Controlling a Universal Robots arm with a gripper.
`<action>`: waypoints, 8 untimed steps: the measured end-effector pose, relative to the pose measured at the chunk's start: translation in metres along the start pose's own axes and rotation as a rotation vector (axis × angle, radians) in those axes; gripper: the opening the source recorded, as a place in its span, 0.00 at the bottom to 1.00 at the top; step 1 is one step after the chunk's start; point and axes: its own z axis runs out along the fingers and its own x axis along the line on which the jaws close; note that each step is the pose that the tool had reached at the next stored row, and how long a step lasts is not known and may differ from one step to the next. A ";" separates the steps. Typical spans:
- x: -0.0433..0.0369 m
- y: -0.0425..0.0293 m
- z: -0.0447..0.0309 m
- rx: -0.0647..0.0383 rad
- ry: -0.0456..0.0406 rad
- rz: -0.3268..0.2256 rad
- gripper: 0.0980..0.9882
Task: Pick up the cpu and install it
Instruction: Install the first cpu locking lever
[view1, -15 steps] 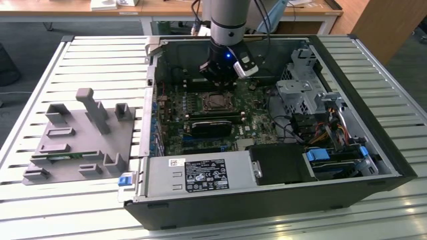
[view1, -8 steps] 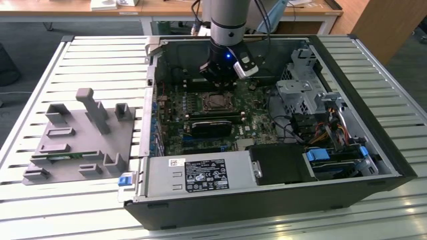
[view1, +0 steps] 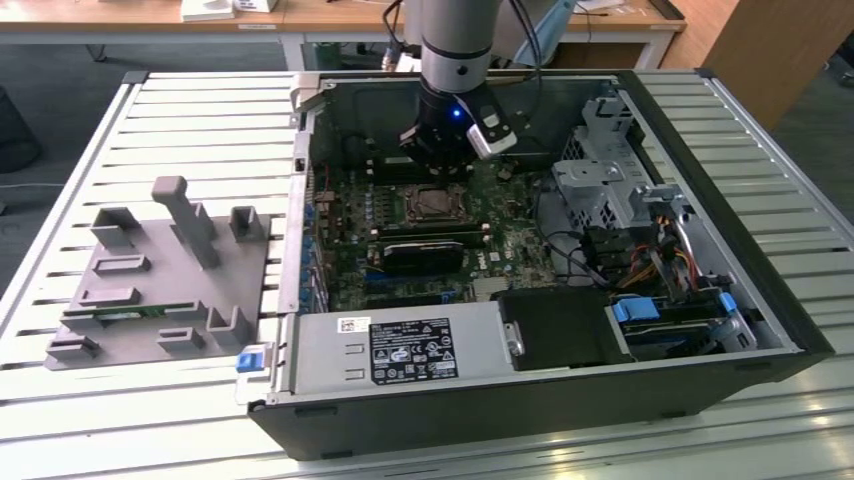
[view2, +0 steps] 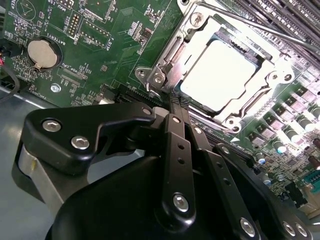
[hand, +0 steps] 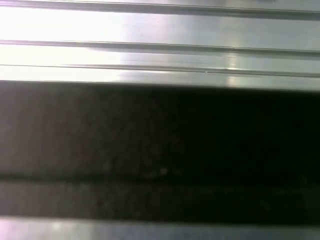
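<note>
Hovering over seated cpu

One open computer case (view1: 747, 300) lies on a slatted table (view1: 200, 120), one grey fixture (view1: 147, 290) beside it. One motherboard (view2: 115, 45) carries one coin battery (view2: 42, 52). One cpu (view2: 220, 75) sits in its socket. The gripper (view2: 176, 102) is clenched together, grasping nothing, just beside the socket.

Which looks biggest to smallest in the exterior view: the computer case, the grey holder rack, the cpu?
1. computer case
2. grey holder rack, standing outside the case
3. cpu, in its motherboard socket below the gripper
</note>
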 end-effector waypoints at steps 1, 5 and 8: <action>-0.0001 0.0000 0.0004 0.000 0.0001 0.000 0.01; -0.0009 0.0007 0.0017 0.000 0.0000 0.000 0.01; -0.0011 0.0013 0.0020 -0.004 -0.0004 0.000 0.01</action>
